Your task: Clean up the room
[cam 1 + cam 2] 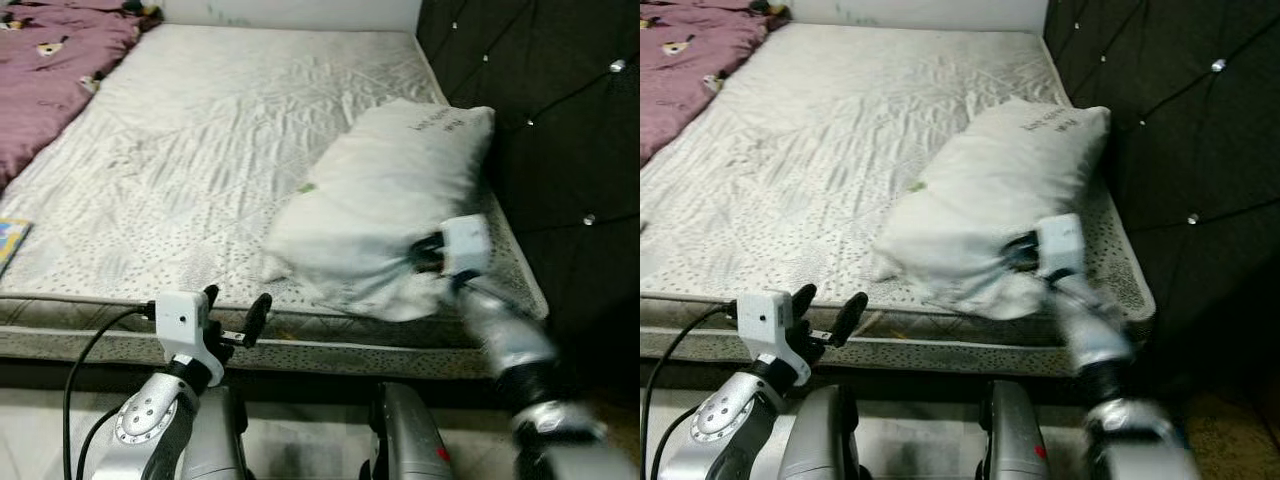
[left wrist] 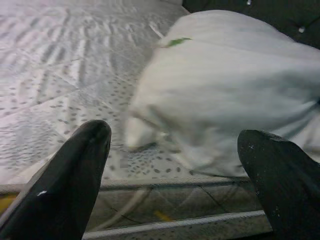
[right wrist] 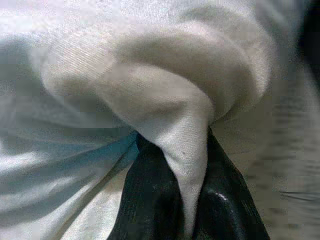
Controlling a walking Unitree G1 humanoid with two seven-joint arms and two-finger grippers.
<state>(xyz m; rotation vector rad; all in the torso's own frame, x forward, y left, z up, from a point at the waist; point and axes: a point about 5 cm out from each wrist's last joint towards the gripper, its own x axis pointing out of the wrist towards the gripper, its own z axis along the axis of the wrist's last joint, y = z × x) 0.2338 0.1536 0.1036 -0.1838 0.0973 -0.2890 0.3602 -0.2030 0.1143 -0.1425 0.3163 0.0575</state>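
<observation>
A white pillow (image 1: 385,200) lies on the right side of the bare mattress (image 1: 200,150), close to the dark headboard. My right gripper (image 1: 425,255) is shut on the pillow's near edge; in the right wrist view a fold of the pillow cloth (image 3: 185,145) is pinched between the two black fingers (image 3: 150,200). My left gripper (image 1: 235,310) hovers open at the mattress's front edge, left of the pillow, with nothing between its fingers (image 2: 65,180). The pillow (image 2: 235,90) lies ahead of it in the left wrist view.
A dark tufted headboard (image 1: 560,130) rises along the right. A mauve blanket (image 1: 50,70) is bunched at the far left of the bed, and a colourful book corner (image 1: 10,240) lies at the left edge. The white wall runs behind the bed.
</observation>
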